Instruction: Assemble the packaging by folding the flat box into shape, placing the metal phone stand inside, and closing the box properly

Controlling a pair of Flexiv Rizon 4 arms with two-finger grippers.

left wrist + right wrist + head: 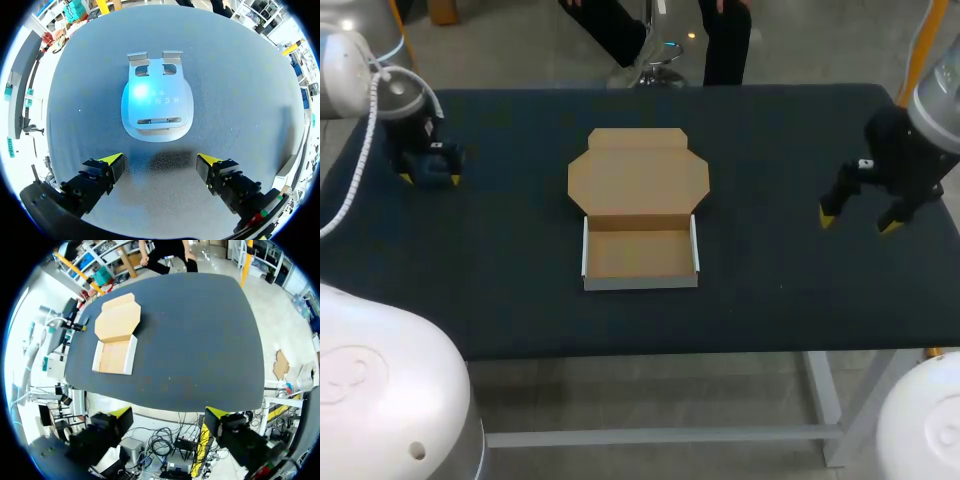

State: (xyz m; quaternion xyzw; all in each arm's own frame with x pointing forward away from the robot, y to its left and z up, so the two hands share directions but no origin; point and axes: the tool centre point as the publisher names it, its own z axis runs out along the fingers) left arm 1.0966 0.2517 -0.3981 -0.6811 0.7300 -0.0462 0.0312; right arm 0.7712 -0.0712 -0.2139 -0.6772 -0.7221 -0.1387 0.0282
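Observation:
The cardboard box sits mid-table, folded into a shallow tray with white outer walls, its lid flap lying open and flat toward the far side. In the right wrist view the box lies far ahead. The silver metal phone stand lies flat on the dark table just ahead of my left gripper, whose fingers are open and apart from it. In the head view my left gripper hangs at the far left and hides the stand. My right gripper is open and empty at the right, well above the table.
The dark table carries only the box and the stand. My left arm shows beyond the box in the right wrist view.

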